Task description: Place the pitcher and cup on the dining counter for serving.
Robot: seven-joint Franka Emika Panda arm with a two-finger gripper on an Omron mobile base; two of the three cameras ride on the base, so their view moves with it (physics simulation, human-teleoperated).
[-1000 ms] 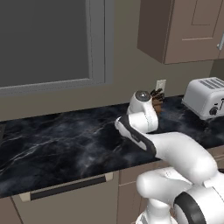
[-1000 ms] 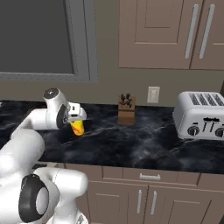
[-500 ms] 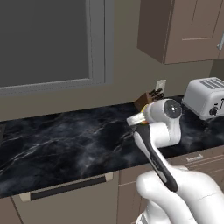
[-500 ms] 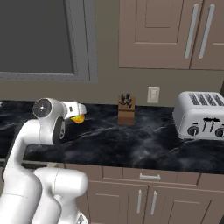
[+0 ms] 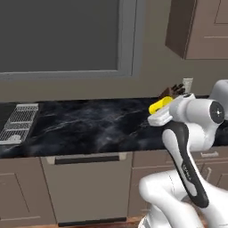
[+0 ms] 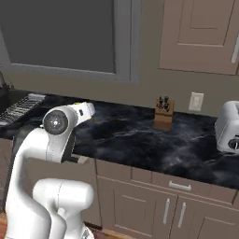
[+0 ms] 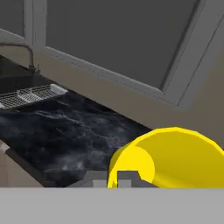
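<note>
The small yellow cup lies tilted on its side in my gripper, held in the air just in front of the black counter's edge. In the hand view the cup bulks large at the lower right, its open mouth towards the camera. My gripper is shut on it. From the right base view the hand hangs over the same counter edge. The pitcher and the dining counter are out of view.
A black marble counter under a large window runs across the view, with a sink rack and faucet at its left. A knife block, a wall outlet and a toaster stand at the right.
The whole picture has slid right, so the camera has turned left: the sink rack came into view and the toaster went to the edge. The arm swung round with the cup still held.
</note>
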